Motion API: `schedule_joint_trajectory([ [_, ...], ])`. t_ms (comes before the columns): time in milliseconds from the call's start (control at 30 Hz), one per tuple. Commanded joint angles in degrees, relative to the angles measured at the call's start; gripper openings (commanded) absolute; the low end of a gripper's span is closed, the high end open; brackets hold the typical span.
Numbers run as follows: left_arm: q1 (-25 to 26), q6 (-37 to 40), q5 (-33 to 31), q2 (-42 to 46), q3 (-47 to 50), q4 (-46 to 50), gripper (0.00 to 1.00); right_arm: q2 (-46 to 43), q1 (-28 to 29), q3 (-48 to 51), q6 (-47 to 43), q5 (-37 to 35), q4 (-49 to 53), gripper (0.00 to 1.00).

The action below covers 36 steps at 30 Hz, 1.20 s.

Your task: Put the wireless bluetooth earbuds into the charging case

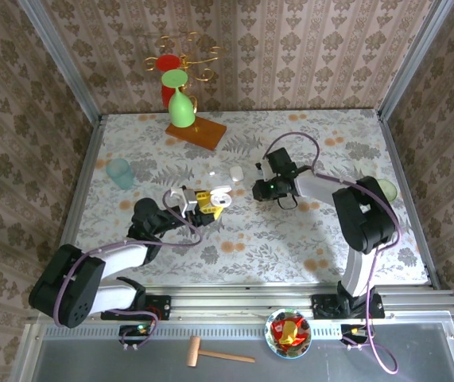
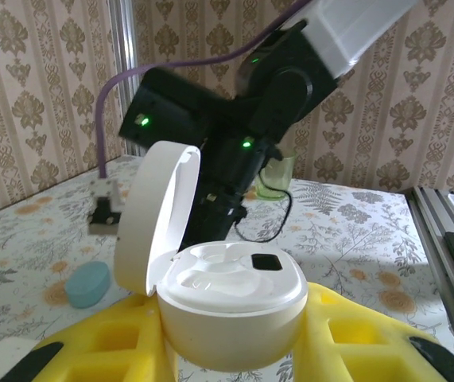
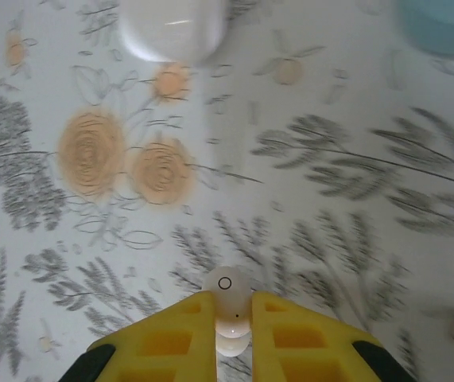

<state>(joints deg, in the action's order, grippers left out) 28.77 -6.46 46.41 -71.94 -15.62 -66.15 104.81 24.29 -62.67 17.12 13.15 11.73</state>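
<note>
My left gripper (image 2: 234, 350) is shut on a white charging case (image 2: 234, 306), its yellow fingers (image 2: 107, 346) on either side of the base. The lid (image 2: 157, 216) stands open to the back, and the moulded wells on top face up. In the top view this case (image 1: 219, 196) is at mid-table with the left gripper (image 1: 204, 204). My right gripper (image 3: 232, 301) is part open around a small white earbud (image 3: 225, 285), between the yellow fingertips just above the tablecloth. That right gripper (image 1: 258, 181) is a short way right of the held case.
A closed white case (image 3: 175, 28) and a pale blue one (image 3: 441, 24) lie ahead of the right gripper. A pale blue case (image 2: 87, 284) lies right of the held case. A blue cup (image 1: 119, 173), a green glass (image 1: 181, 107) on an orange board and a red cup (image 1: 167, 68) stand further back.
</note>
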Motion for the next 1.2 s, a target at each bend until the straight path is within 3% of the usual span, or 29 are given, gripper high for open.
schedule_joint_trajectory([
  [0,-0.4,0.6,-0.5,-0.8,-0.3,-3.0,0.26,-3.9,1.5,3.8,9.2,-14.3,-3.0,0.14],
  [133,-0.4,0.3,-0.2,-0.9,-0.7,-3.1,0.26,-6.6,3.7,6.9,15.5,-23.4,-0.3,0.13],
  [433,-0.3,0.6,0.1,-1.0,-1.2,-2.4,0.26,-11.1,4.3,14.9,25.6,-12.8,-6.1,0.16],
  [533,-0.4,0.4,0.2,-1.1,-1.2,-2.5,0.25,-11.6,3.7,15.9,26.1,-11.2,-6.8,0.22],
  [800,-0.3,0.2,0.4,-0.7,-1.2,-2.7,0.25,-13.7,1.5,15.3,18.6,-8.5,-4.3,0.43],
  [967,-0.2,0.0,0.6,-0.7,-1.0,-3.1,0.25,-12.0,-0.6,13.5,9.2,-0.6,-5.1,0.46],
  [1167,-0.2,0.0,0.6,0.2,-0.9,-2.4,0.25,-10.0,-2.7,11.8,3.6,1.6,-3.9,0.46],
])
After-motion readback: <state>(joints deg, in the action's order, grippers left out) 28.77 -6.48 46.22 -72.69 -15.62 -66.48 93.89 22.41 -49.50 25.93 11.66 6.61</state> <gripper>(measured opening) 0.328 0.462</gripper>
